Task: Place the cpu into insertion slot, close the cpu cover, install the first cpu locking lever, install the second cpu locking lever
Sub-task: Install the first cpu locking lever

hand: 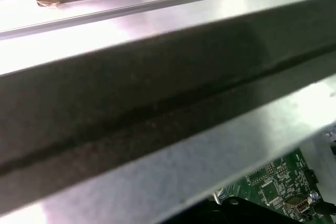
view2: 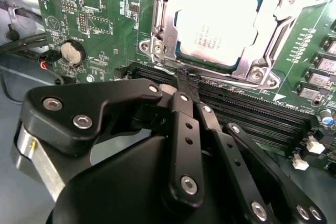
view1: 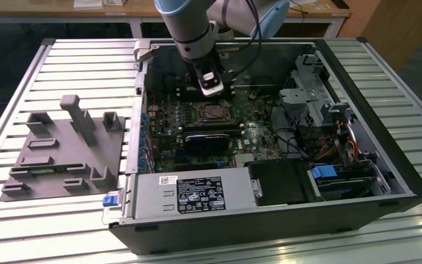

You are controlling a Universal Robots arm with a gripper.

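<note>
The cpu (view2: 218, 29), a flat square chip with a silver-tan top, lies in the insertion slot (view1: 212, 111) on the green motherboard. The cpu cover (view2: 274, 18), a silver frame plate, lies flat around the chip, which shows through its window. A thin metal lever (view2: 154, 22) runs along one side of the socket. My gripper (view2: 185, 78) hovers just off the socket's edge, over the black memory slots; its black fingers (view2: 184, 124) are pressed together at the tips with nothing between them. In the exterior view the gripper (view1: 215, 94) hangs just behind the socket inside the open case.
The open computer case (view1: 387, 165) lies on a slatted metal table (view1: 79, 66). A drive cage and cables (view1: 321, 104) fill the exterior view's right, a power supply (view1: 196, 195) the front. A grey fixture block (view1: 64, 148) sits at the left. The case's metal wall (hand: 157, 108) is close by.
</note>
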